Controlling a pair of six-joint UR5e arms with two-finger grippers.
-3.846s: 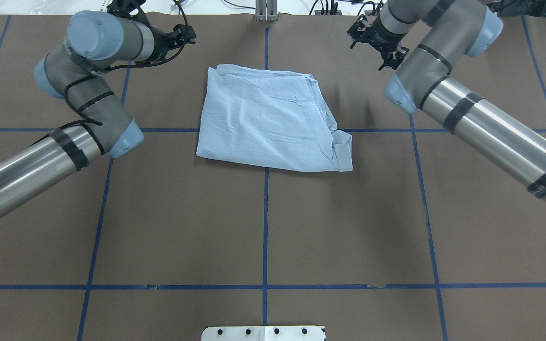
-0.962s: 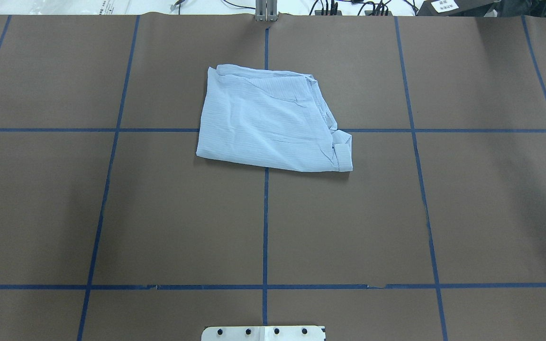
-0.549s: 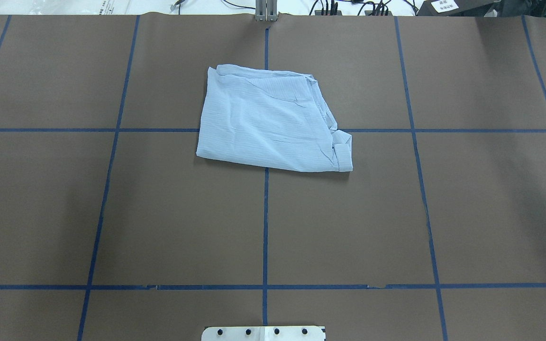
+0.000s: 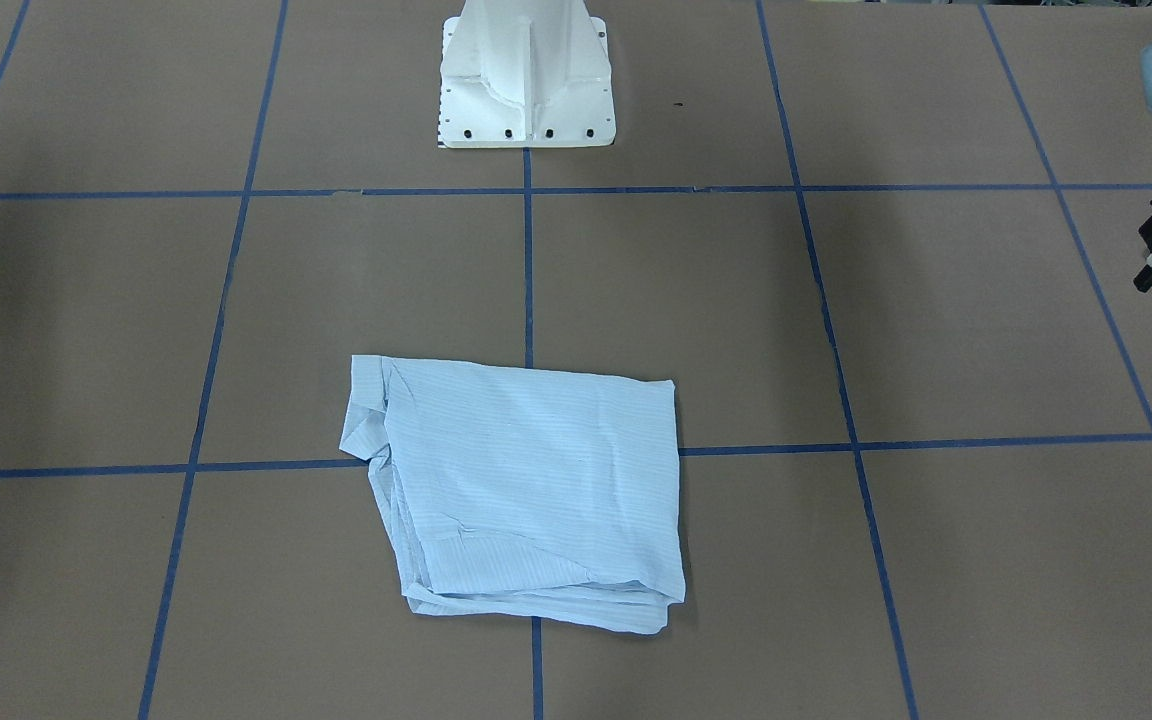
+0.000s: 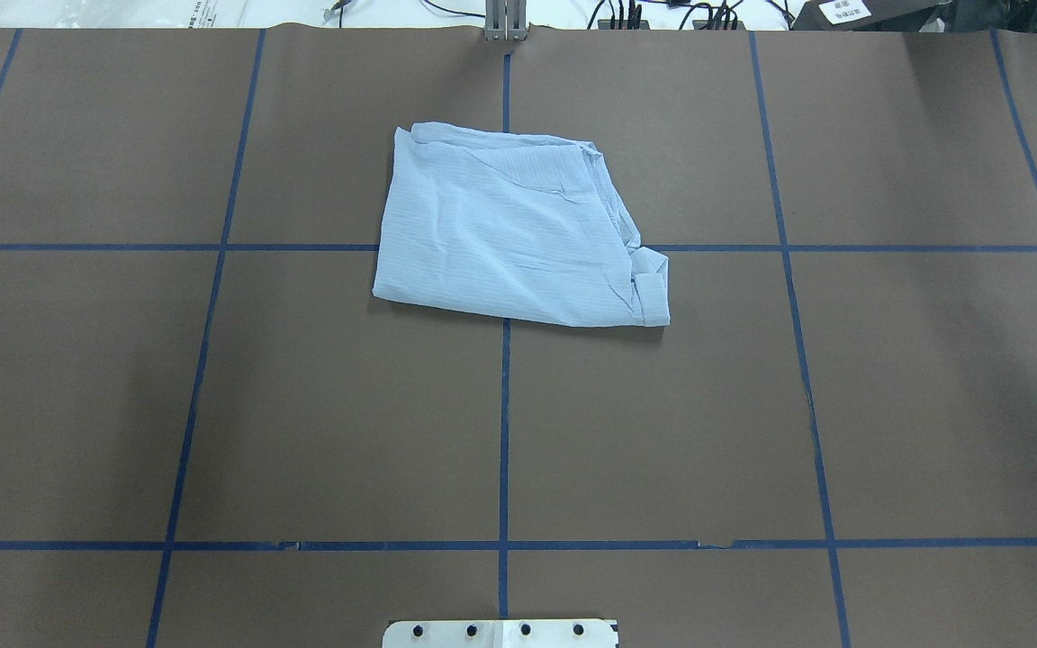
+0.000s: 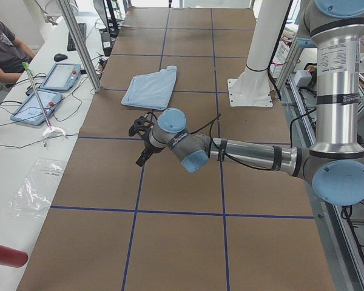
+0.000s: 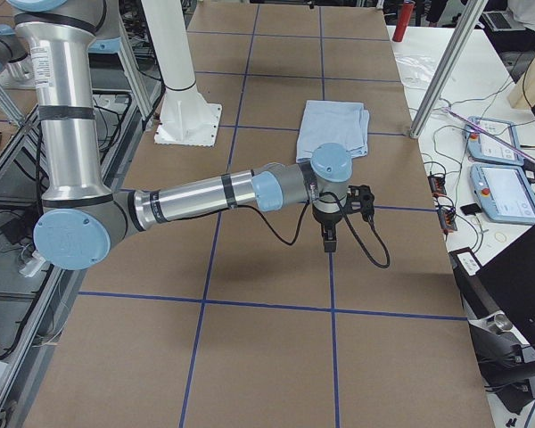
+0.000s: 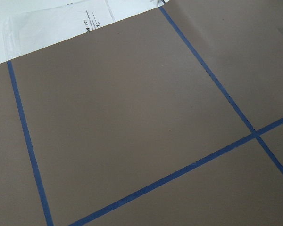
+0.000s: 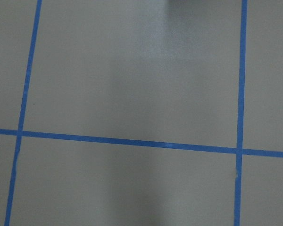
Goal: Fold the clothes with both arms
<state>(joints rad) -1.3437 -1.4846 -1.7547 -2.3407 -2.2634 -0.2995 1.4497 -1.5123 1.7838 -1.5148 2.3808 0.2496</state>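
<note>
- The table (image 5: 302, 405) is covered with brown paper and divided by blue tape lines. The white pedestal base (image 4: 526, 80) stands at the middle of the robot's side.
- The left arm (image 6: 249, 154) reaches low over the table toward the robot's left end. The right arm (image 7: 205, 196) does the same toward the right end. Neither of them appears in the overhead view.
- The shirt (image 5: 509, 234) lies flat as a folded, roughly rectangular packet on the far half of the table. It sits over the central tape line, where this line crosses the far cross line. I judge that its longer side runs along the table, from one arm's end toward the other's.
- The left gripper (image 6: 143, 145) hangs above bare paper and points down. The shirt is well apart from it, toward the table's middle. I cannot tell how its fingers stand, and nothing is seen in them.
- The right gripper (image 7: 328, 234) also points down over bare paper, on the opposite side of the shirt and well apart from it. I cannot tell its state from this side view alone.
- The two grippers seem about equally far from the shirt, so I cannot say which is nearer.
- The cuff (image 5: 653, 297) and the loose layered edges face the right arm, while the smooth folded edge faces the left arm. In my judgement, a last tidying would suit the right arm.
</note>
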